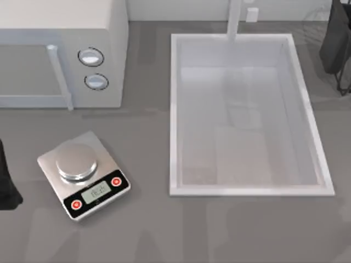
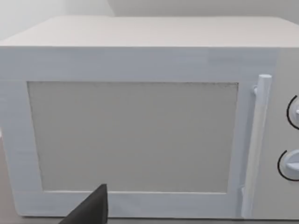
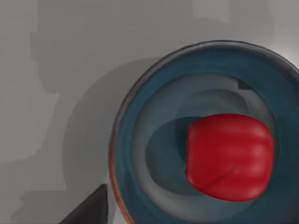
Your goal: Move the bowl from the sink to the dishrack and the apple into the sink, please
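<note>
1. Right wrist view looks straight down on the bowl point(image 3: 205, 135), which rests on a grey surface with the apple point(image 3: 229, 156) lying inside it, off centre.
2. Top view shows the sink point(image 1: 175, 109) with nothing in its basin; a dark piece point(image 1: 335, 41) sits at the far right edge, beside thin wires of what may be the dishrack point(image 1: 344, 87).
3. Right gripper: one dark fingertip point(image 3: 91, 207) shows beside the bowl's rim; you cannot tell how far the fingers are spread, and nothing is visibly held.
4. Judge the bowl rigid, glossy and slippery; pinch its thin rim.
5. Judge the apple light, firm and prone to roll; grip across its widest part.
6. Left arm point(image 1: 8, 186) is parked at the left edge, facing the microwave point(image 2: 140, 116).
</note>
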You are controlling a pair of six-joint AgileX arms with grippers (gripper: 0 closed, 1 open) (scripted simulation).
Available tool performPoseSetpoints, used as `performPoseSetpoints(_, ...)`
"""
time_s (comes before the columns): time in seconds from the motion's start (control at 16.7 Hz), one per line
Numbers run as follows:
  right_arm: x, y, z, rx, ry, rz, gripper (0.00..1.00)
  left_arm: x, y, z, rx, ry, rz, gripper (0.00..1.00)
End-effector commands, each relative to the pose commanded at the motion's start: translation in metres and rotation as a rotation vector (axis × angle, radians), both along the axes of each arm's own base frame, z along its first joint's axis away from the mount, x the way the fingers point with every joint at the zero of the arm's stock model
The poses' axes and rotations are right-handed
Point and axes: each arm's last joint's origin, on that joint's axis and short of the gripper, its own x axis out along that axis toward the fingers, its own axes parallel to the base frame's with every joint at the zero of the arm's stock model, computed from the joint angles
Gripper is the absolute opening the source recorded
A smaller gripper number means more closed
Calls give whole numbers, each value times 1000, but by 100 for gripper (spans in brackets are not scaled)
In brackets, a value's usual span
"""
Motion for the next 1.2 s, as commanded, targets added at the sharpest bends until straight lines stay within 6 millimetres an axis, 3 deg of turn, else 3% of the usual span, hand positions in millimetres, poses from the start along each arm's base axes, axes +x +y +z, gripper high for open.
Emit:
performPoseSetpoints(0.24,42,-32,-22,72,251,-2,100,0,0,0,0,0,0,100)
performPoseSetpoints(0.42,58,-47,-35,112,349,0,100,0,0,0,0,0,0,100)
performPoseSetpoints(0.9,62,-49,-41,120,370,4,100,0,0,0,0,0,0,100)
performPoseSetpoints(1.2,65,-51,-69,119,368,3,100,0,0,0,0,0,0,100)
